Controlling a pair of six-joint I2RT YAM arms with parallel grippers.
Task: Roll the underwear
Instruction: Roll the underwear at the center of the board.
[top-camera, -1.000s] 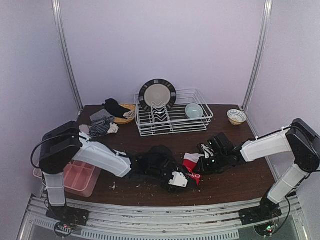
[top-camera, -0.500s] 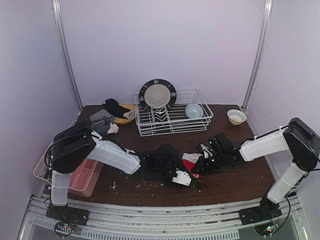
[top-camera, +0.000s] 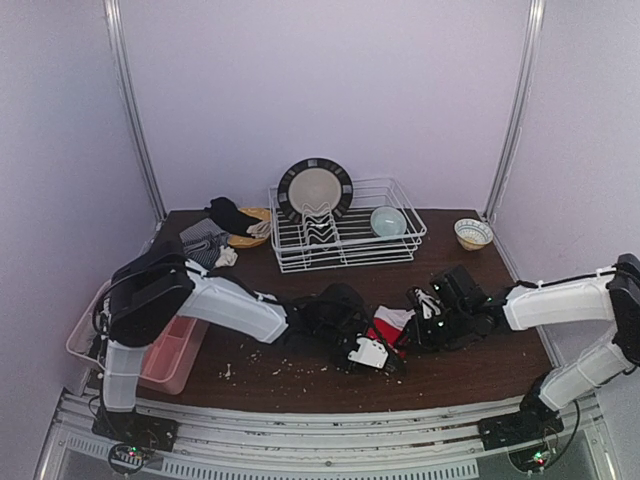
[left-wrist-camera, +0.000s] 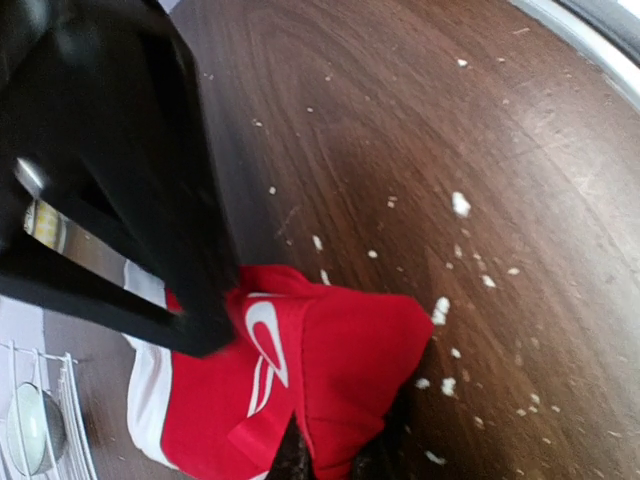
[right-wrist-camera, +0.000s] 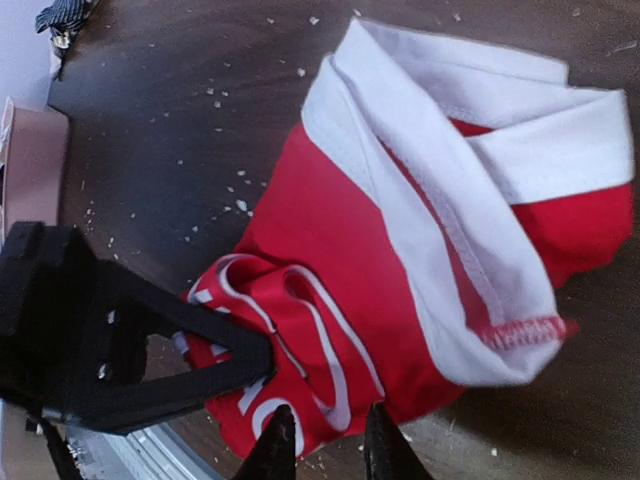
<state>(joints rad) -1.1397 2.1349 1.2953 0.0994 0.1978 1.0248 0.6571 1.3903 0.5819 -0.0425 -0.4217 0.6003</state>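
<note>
Red cloth with a white waistband, the red briefs (right-wrist-camera: 400, 250) lie crumpled at the middle of the table (left-wrist-camera: 520, 200), between the two arms. They are loosely folded over themselves with the waistband gaping, so by my reading no tight roll has been made and the rolling is at an early stage. The left pincer (left-wrist-camera: 335, 455) is clamped on a folded red edge. The right pincer (right-wrist-camera: 322, 445) stands slightly apart just at the cloth's lower rim, with nothing clearly between its tips. The rest of the underwear, a striped pair (top-camera: 203, 250) and a black pair (top-camera: 230, 213), sits heaped at the back left corner, unrolled, well apart from the pink tray (top-camera: 165, 355).

Only the top view shows that heap, the tray and the wire dish rack (top-camera: 345, 240) together. The right wrist view alone shows the open waistband and its stitching. Both wrist views show the pinched fold and the white crumbs (left-wrist-camera: 460, 203) around it.
</note>
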